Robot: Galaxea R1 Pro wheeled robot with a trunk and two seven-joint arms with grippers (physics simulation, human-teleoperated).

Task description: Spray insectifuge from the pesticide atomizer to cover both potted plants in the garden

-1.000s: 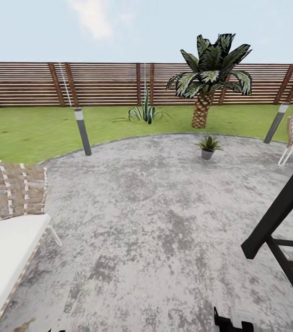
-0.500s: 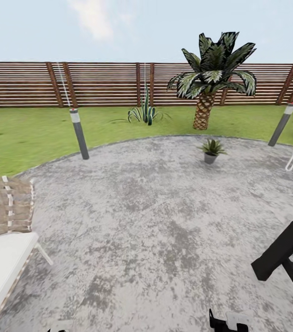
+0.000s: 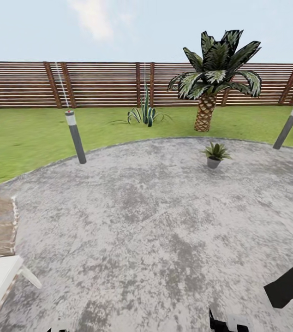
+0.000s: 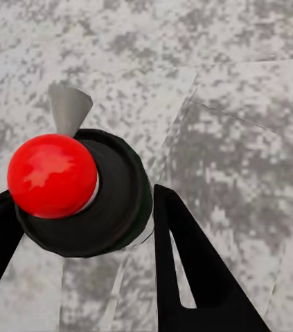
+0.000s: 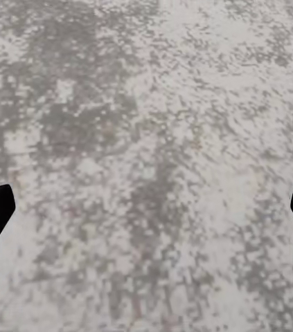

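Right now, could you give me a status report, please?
Left gripper shut on atomizer. Right gripper open, over paving. One potted plant ahead, near the palm. Post well off to the left.

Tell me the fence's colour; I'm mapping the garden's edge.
Brown, in horizontal slats; the fence shows best in the head view.

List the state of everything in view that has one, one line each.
left gripper: shut on the pesticide atomizer
pesticide atomizer: held in the left gripper, grey nozzle pointing away from it
right gripper: open, empty, over the paving
potted plant: upright on the paving, well ahead of the robot
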